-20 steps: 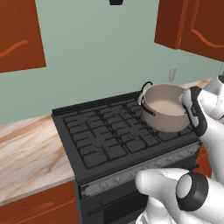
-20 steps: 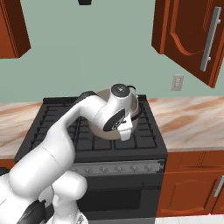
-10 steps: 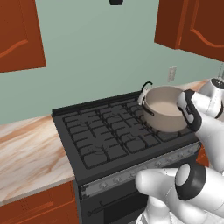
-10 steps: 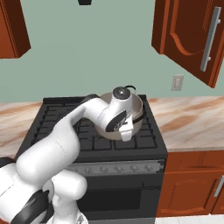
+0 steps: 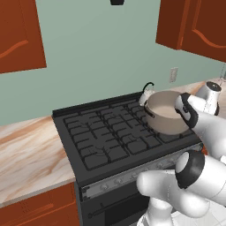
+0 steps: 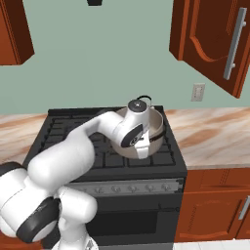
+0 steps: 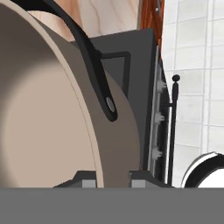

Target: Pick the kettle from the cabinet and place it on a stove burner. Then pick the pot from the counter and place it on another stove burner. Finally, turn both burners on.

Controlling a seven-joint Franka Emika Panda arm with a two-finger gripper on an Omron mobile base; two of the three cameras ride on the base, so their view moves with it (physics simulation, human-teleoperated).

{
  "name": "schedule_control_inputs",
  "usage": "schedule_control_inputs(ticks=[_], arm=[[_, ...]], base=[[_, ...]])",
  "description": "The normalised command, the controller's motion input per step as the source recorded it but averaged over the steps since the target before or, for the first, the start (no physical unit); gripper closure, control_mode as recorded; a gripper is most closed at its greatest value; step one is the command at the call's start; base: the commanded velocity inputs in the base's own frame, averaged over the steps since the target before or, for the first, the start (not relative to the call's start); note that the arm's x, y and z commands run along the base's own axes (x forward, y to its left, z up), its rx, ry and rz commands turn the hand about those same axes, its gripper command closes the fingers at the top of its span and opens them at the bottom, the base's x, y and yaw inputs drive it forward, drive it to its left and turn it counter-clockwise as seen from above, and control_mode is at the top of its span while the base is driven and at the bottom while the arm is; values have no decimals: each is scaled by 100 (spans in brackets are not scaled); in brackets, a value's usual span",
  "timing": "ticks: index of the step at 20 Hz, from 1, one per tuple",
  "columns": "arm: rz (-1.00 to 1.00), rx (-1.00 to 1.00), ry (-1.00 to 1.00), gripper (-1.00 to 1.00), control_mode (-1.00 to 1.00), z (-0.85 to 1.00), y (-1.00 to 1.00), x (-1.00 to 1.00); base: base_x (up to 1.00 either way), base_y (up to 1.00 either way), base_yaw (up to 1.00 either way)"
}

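One big black stove (image 5: 110, 137) fills the middle of the left base view, with cream counter (image 5: 26, 154) at the left of the frame. In the right base view the counter (image 6: 210, 141) runs along the right side of the frame, next to the stove. High in the upper right of that frame hangs the red-brown cabinet (image 6: 210, 39) with its long silver bar handle (image 6: 234, 44).

The robot's white arm (image 6: 73, 156) comes up from the lower left of the right base view and bends over the stove.

The wide grey-beige pot (image 5: 165, 110) is over the right side of the stove, at the right middle of the left base view. I cannot tell if it rests on the burner grates or hangs just above them.

The small silver kettle (image 5: 145, 95) peeks out just behind the pot, at the back right of the stove. Its thin black handle arches over it.

The claw (image 7: 113, 181) is nearly shut. In the hand view, its two dark tips sit at the bottom of the frame, one on each side of the pot's thin rim, pinching it. One black loop handle (image 7: 94, 61) of the pot curves down from the upper left of that frame.
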Motion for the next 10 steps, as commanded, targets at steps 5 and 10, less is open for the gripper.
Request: schedule_control_inputs(ticks=[5, 10], arm=[[-6, 0, 6, 100, -100, -18, -10, 22], [-6, 0, 3, 100, -100, -9, -4, 24]], base=[[0, 0, 0], [0, 0, 0]])
